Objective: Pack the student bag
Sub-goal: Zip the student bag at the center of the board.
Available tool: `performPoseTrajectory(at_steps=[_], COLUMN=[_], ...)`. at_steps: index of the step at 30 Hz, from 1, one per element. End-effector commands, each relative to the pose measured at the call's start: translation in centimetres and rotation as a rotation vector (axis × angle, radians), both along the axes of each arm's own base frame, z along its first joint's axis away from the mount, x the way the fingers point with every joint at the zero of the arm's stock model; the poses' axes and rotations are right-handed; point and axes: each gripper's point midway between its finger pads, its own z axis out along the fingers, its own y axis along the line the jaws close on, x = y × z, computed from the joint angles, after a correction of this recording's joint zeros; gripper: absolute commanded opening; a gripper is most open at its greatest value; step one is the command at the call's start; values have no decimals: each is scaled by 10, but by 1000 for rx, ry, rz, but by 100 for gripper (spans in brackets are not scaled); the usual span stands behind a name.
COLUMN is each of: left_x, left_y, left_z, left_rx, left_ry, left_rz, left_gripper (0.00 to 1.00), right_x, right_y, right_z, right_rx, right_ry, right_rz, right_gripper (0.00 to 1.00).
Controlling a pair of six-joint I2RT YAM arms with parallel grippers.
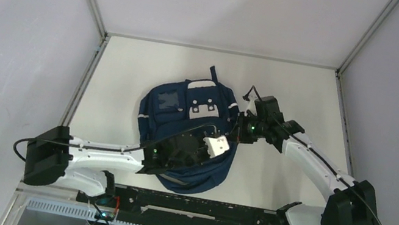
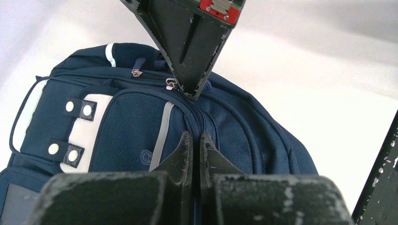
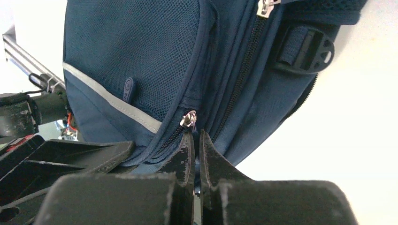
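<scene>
The navy-blue student bag (image 1: 184, 116) lies flat in the middle of the table, white front patches facing up. It also shows in the left wrist view (image 2: 126, 126) and in the right wrist view (image 3: 141, 51). My left gripper (image 2: 196, 137) reaches over the bag (image 1: 221, 143) and is shut on a fold of fabric along the zipper seam at the bag's right side. My right gripper (image 3: 197, 134) comes in from the right (image 1: 238, 130) and is shut on the tab of a silver zipper pull (image 3: 189, 119). This zipper is closed below the pull.
The right gripper's dark finger (image 2: 187, 47) hangs in the top of the left wrist view, its tip at the zipper pull (image 2: 171, 85). A strap buckle (image 3: 305, 47) sits on the bag's side. The white table (image 1: 310, 101) is walled on three sides.
</scene>
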Motion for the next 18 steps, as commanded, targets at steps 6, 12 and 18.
performPoseTrajectory(at_steps=[6,12,18], left_x=[-17,19,77], left_y=[-6,-36,-94], left_z=[21,43,93], left_rx=[-144,-160,-305], left_ry=[46,80,130], left_rz=[-54,17,24], left_gripper=[0,0,23], right_x=[72,59,27], right_y=[-22,-60,-116], right_z=[-5,37,50], right_rx=[-130,-122,-98], right_ry=[-110,-178,-212], right_rz=[-188,-297,-464], right_gripper=[13,64,66])
